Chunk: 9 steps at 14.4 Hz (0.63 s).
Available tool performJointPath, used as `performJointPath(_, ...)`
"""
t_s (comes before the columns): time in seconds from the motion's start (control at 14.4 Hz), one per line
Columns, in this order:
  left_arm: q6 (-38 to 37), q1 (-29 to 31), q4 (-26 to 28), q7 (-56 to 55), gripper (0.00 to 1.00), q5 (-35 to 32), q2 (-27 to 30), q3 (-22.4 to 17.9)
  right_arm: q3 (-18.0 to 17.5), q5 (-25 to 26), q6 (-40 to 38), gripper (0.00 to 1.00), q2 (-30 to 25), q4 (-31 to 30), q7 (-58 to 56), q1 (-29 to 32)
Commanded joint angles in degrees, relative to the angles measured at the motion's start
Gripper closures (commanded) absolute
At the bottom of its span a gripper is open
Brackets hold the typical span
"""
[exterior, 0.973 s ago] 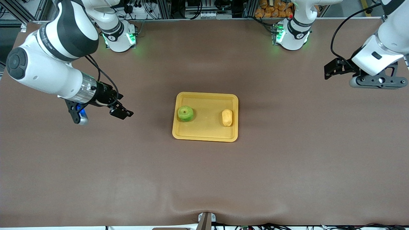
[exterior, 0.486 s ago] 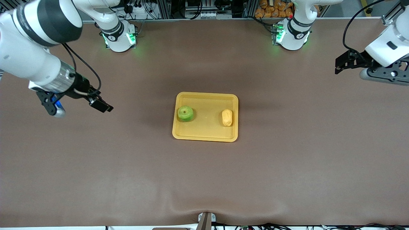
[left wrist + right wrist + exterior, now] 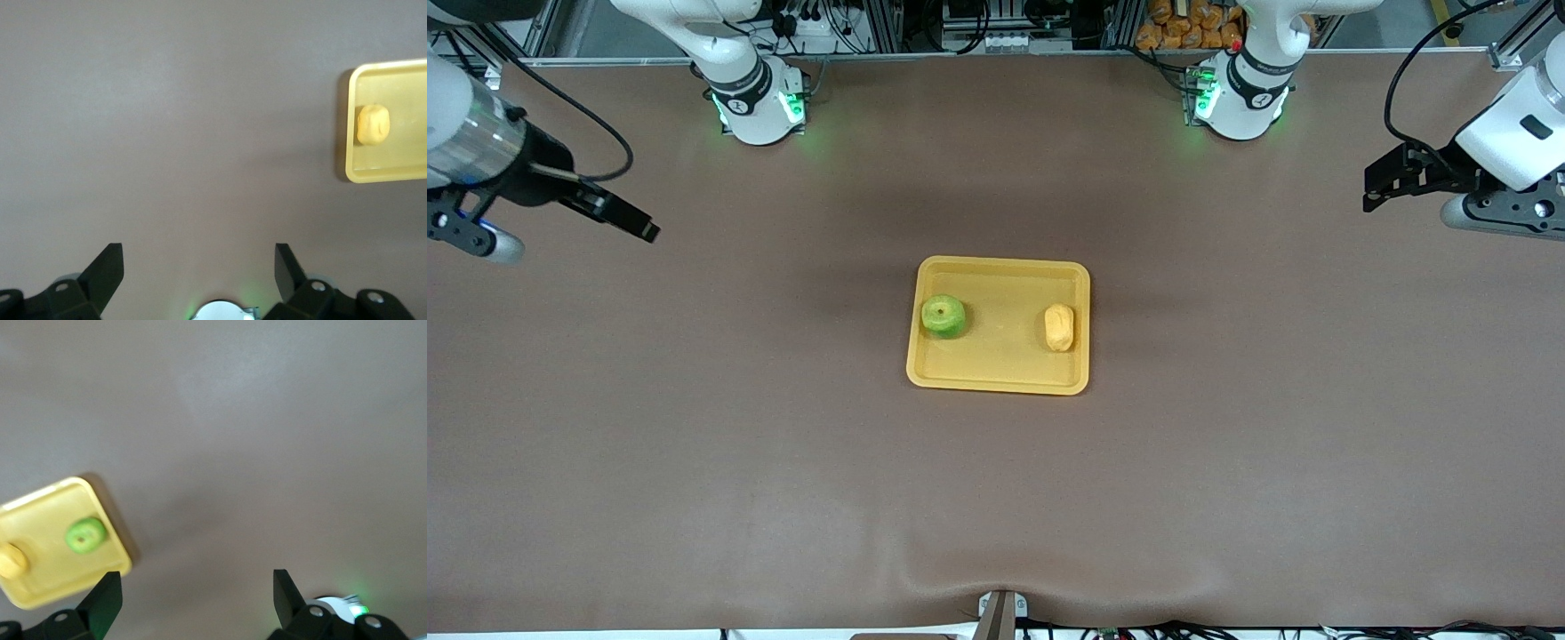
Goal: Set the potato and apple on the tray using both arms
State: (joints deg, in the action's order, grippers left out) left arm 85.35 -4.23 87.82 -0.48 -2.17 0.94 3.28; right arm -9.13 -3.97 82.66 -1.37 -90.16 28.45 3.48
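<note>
The yellow-orange tray (image 3: 1000, 378) lies in the middle of the table. The green apple (image 3: 943, 316) sits in it at the right arm's end, and the pale yellow potato (image 3: 1058, 327) sits in it at the left arm's end. My left gripper (image 3: 1375, 188) is open and empty, up over the bare table at the left arm's end. My right gripper (image 3: 636, 227) is open and empty, up over the table at the right arm's end. The left wrist view shows the potato (image 3: 372, 124) in the tray (image 3: 383, 175). The right wrist view shows the apple (image 3: 85, 535), the potato (image 3: 11, 561) and the tray (image 3: 47, 587).
The brown table mat (image 3: 996, 498) spreads around the tray. The two arm bases (image 3: 758, 98) (image 3: 1240, 93) stand with green lights along the table's edge farthest from the front camera.
Both grippers have moved away from the tray toward their own ends of the table, the right one much more. The apple, potato and tray have not moved.
</note>
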Motion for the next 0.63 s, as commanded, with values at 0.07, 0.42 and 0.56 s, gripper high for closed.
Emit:
performJointPath(0.07,-1.51,-0.34,-1.42,-3.12,0.0,-0.2,-0.76,-1.17,6.56,1.42,-4.53,0.0,-0.03,2.53,-18.11,0.48)
performJointPath(0.42,-2.64,0.1,-0.98,-3.39,0.0,-0.2,-0.85,-0.99,13.78,1.85,-4.61,0.0,0.06,2.27,-34.25,0.13)
performJointPath(0.56,-2.39,-0.16,-0.9,-3.39,0.0,-0.55,-1.29,-0.99,14.4,2.04,-3.57,0.0,0.06,2.97,-34.25,0.04)
